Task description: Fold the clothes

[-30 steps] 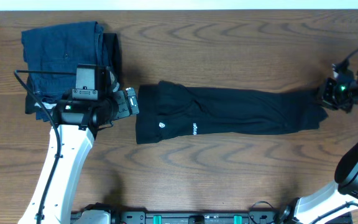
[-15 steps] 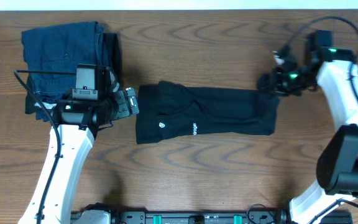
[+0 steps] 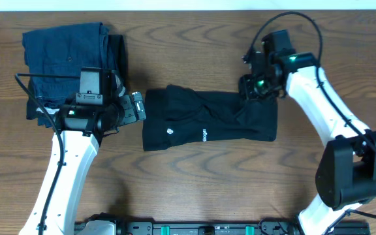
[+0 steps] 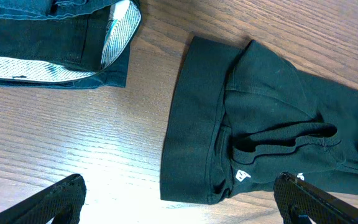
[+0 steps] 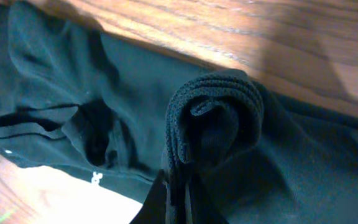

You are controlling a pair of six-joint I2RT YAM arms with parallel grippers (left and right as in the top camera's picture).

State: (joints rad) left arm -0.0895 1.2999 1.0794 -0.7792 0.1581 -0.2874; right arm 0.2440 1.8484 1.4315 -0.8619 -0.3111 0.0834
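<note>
Now right fingers (image 3: 250,89), clamped on T-shirt (image 3: 201,121) end, further left; left fingers (image 3: 136,108) apart, unmoved.

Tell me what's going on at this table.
The right gripper is shut on one end of the black T-shirt, holding that bunched end up over the rest of the shirt, which lies flat on the table. The left gripper hangs open beside the shirt's other end, not gripping it. The folded blue clothes lie at the far left.

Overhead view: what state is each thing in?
black T-shirt: lying in a long strip, right end bunched and doubled over.
right gripper: shut on black T-shirt.
left gripper: open, empty, at the shirt's left end.
dark blue garments: folded, at far left.
</note>
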